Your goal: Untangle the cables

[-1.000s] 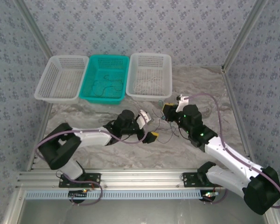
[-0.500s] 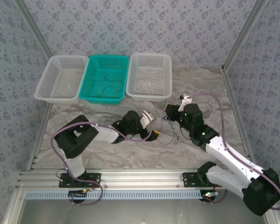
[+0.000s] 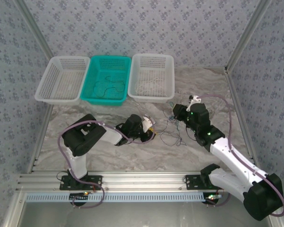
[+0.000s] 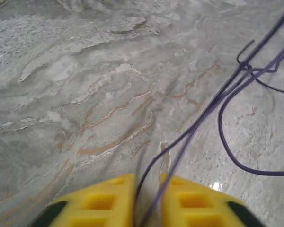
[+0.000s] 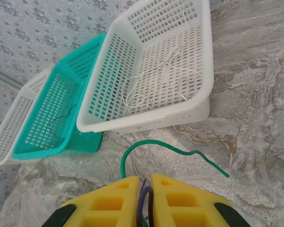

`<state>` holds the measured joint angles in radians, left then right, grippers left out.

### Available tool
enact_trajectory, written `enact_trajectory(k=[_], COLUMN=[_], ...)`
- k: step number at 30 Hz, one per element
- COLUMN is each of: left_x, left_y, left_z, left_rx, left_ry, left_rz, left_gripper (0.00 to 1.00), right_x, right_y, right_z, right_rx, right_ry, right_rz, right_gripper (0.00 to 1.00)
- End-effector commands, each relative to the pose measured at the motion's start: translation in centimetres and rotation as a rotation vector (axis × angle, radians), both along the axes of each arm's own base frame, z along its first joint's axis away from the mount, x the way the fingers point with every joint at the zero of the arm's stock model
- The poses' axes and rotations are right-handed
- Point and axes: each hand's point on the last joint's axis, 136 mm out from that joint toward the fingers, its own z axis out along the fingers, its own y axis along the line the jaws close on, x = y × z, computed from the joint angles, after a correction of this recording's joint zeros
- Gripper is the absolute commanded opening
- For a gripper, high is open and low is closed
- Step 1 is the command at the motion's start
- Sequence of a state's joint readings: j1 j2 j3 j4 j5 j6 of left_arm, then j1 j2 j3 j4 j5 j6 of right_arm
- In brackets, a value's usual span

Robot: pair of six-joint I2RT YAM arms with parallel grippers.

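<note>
The cables (image 3: 172, 134) lie as a loose tangle of thin purple, dark and green strands on the marble table between my two grippers. My left gripper (image 3: 151, 129) is low at the tangle's left edge. In the left wrist view its yellow fingers (image 4: 106, 201) are shut on a purple cable (image 4: 213, 106) that runs up and right to a knot (image 4: 246, 66). My right gripper (image 3: 176, 113) sits at the tangle's upper right. In the right wrist view it (image 5: 144, 182) is shut on purple and dark strands (image 5: 146, 198), and a green cable (image 5: 170, 145) curls out from it over the table.
Three baskets stand in a row at the back: a white one (image 3: 61, 80), a teal one (image 3: 106, 80) holding a dark wire, and a white one (image 3: 151, 78) holding thin white wires (image 5: 156, 78). Patterned walls enclose the table.
My left gripper was open, shifted a little toward the tangle, and has closed on the purple cable. The right gripper stayed shut and drifted slightly right.
</note>
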<state>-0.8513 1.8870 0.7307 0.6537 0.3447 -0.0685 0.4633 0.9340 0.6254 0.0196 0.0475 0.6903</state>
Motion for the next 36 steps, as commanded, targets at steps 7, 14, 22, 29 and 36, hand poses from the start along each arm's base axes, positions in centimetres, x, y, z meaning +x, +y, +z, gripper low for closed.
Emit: enact_trajectory(k=[7,14,22,29,36], left_x=[2.4,3.5,2.0,0.6,0.4], left_y=[2.2,7.0,12.3,12.8,12.5], left_z=[9.0,18.9,27.6,29.6,29.8], left_rx=[-0.287,-0.292,-0.405,-0.451,-0.477], left_ry=[-0.034,-0.167,-0.238,-0.246,-0.221], left_rz=[0.118,0.275,0.355,0.327,0.314], left_gripper=[0.00,0.00,0.00,0.00,0.00], right_x=[-0.4,-2.3,-5.8,-3.5,-3.7], right_y=[-2.6,-9.1,-11.9,-8.8,1.1], right_z=[-1.7,-8.9,-16.8,-9.6,-0.2], right_rx=[0.037,0.054,0.035,-0.036,-0.211], right_ry=[0.111,0.328,0.467,0.243,-0.239], right_rz=[-0.122,-0.411,-0.529,-0.277,0.257], right_gripper=[0.03,0.05,0.18,0.59,0.84])
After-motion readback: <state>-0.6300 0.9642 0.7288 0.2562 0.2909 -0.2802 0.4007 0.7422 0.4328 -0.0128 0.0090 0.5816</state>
